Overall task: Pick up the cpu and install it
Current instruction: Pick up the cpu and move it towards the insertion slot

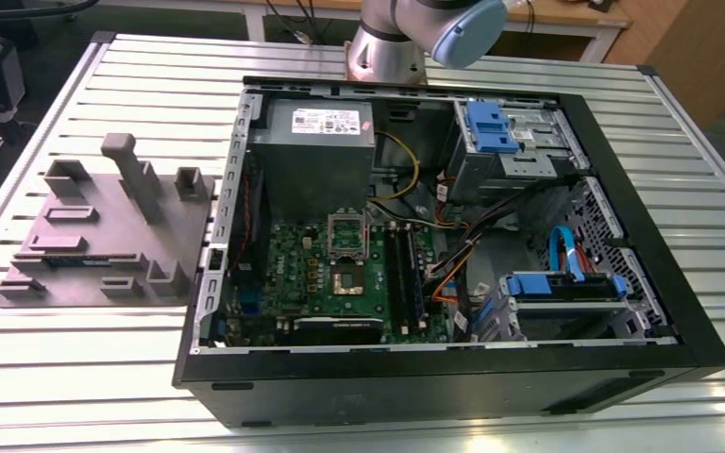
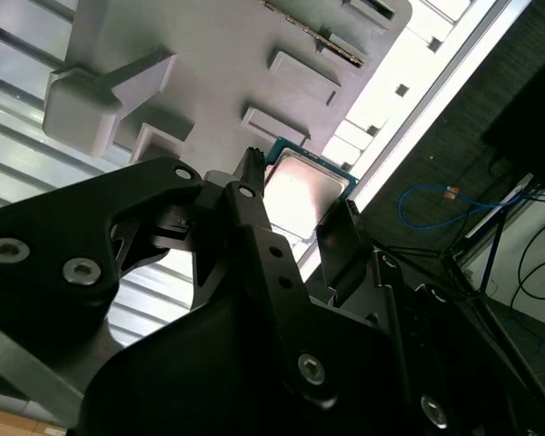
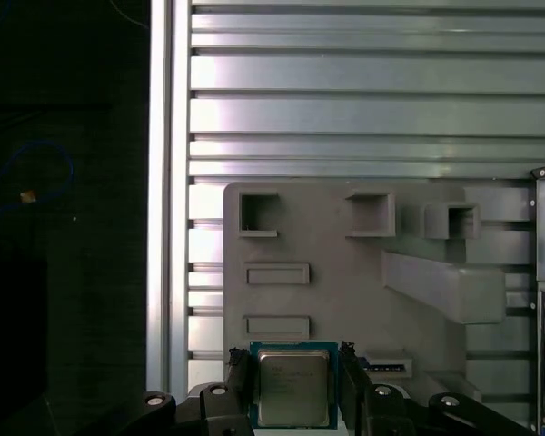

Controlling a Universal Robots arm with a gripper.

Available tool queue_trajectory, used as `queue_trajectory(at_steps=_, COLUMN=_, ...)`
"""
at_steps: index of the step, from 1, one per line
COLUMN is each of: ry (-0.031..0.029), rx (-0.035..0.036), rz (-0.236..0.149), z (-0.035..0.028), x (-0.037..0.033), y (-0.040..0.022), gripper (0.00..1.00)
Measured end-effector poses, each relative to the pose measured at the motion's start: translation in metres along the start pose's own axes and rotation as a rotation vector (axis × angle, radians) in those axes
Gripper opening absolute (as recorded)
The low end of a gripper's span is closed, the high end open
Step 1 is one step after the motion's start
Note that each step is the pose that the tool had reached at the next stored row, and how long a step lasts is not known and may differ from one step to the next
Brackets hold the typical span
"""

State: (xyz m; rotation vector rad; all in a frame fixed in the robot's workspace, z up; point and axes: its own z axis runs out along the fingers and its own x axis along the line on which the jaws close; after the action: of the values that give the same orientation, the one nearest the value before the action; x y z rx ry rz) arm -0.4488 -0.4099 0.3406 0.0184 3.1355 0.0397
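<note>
1. The tool is closed on the cpu. In the first wrist view its 2 black fingers press vs 2 opp. edges of the chip, jaws spread just chip-wide.
2. The cpu faces the cam w/ its silver-grey metal top, a thin green rim round it.
3. The second wrist view gives the same grip from a slant: tool w/ the cpu btwn the fingers, the chip's far corner reaching just past the fingertips.
4. Behind the cpu in both wrist views lies a grey holder block w/ raised posts & shallow rectangular pockets. The cpu looks to hang above it near one edge, not seated in a pocket.
5. The block rests on the slatted alu tabletop.
6. In the exterior view the holder block sits on the tabletop, just beside the open PC case, on the exterior view's left of it.
7. Inside the case:
   - a green mobo w/ a square socket approx mid-board
   - a grey PSU box beyond it
   - blue-tabbed drive cages toward the exterior view's right
8. The arm rises at the far side of the case.
9. The cpu is over the block, so outside the case & not in the socket.
</note>
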Motion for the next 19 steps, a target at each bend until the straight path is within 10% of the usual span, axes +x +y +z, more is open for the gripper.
queue_trajectory(at_steps=19, ry=0.0000, rx=0.0000, rz=0.000, z=-0.0042, x=0.0000, y=0.0001, gripper=0.48)
